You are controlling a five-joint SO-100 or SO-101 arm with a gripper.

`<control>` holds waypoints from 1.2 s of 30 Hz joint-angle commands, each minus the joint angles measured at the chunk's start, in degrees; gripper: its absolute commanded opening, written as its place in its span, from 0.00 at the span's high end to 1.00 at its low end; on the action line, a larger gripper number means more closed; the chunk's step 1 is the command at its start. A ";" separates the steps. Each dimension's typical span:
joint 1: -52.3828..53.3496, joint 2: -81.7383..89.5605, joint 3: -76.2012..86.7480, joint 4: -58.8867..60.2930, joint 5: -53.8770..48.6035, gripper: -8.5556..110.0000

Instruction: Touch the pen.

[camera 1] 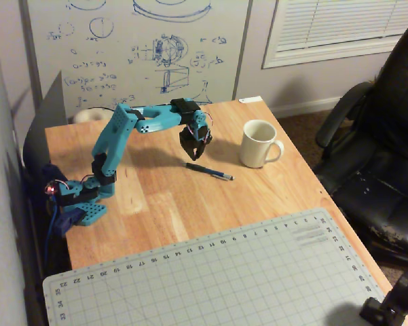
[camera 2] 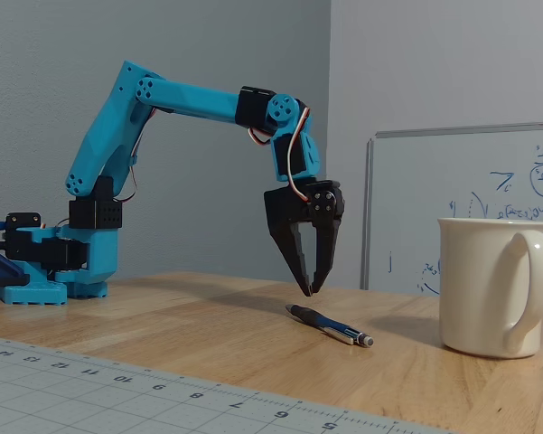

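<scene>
In a fixed view, the black two-finger hand (camera 2: 310,291) hangs at mid-frame with fingertips together, empty, just above the thin dark blue stick pen (camera 2: 330,325). Descending off-line, it could jab the wooden table (camera 2: 208,334) or roll the pen away. The pen lies flat at the frame's centre, silvery tip toward the cream ceramic mug (camera 2: 492,285) at right.

Dim warm indoor light; soft grainy frames; faint shadows; near mat blurred.

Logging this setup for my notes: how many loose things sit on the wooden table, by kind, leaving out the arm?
Pen: 1
Mug: 1
Cutting mat: 1
Small white item: 1
Total: 4
</scene>
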 commanded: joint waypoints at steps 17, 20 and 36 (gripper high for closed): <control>-0.09 2.64 0.18 0.09 -0.53 0.92; -0.18 2.64 0.18 0.18 -0.53 0.92; 0.00 3.16 4.22 -0.26 -0.44 0.92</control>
